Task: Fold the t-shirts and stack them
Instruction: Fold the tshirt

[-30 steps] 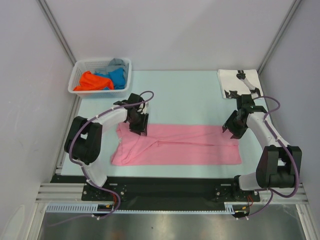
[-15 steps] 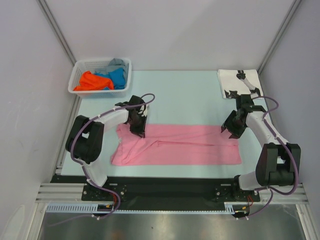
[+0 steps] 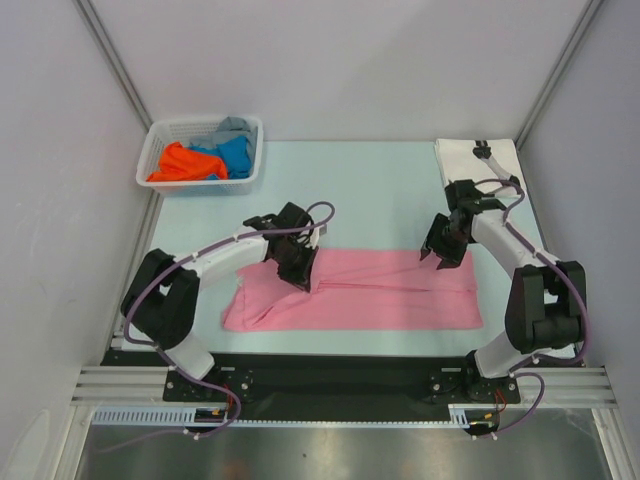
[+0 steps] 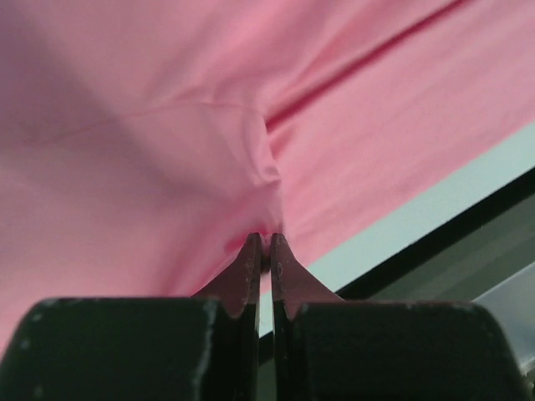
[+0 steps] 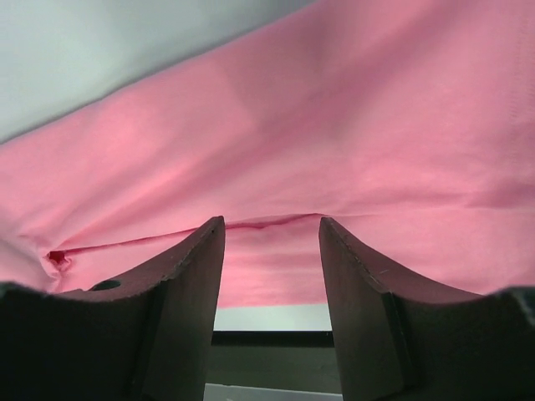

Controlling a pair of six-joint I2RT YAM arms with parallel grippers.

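**Shirt band crosswise on table: left claw shut above it, right claw spread**

Pink t-shirt flat on pale table, folded into a long band on the near half. Long axis left-right, parallel to the near edge. Wider, rumpled end toward the left arm's side, flaring out to the near-left. Squared-off end toward the right arm. Lengthwise crease along the middle of the band.

Left gripper hovering over the band's left third, about midway between its far and near edges. Elbow out at the left, forearm low and running rightward toward table centre, wrist tipped down. On the wrist view: fingertips pressed almost together, holding nothing, a small puckered ridge of pink cloth below, wrinkles fanning away from it.

Right gripper over the band's far-right corner. Arm stretched forward along the table's right side, wrist hooked inward toward centre. Jaws spread, not closed on anything. Fingers either side of a fold line, pink cloth filling the gap behind them. Just above the cloth, not touching it.

White t-shirt with black print flat at the far-right corner, partly under the right arm. White lattice basket at far-left, holding orange t-shirt, blue t-shirt and grey t-shirt. Both well apart from the pink band.
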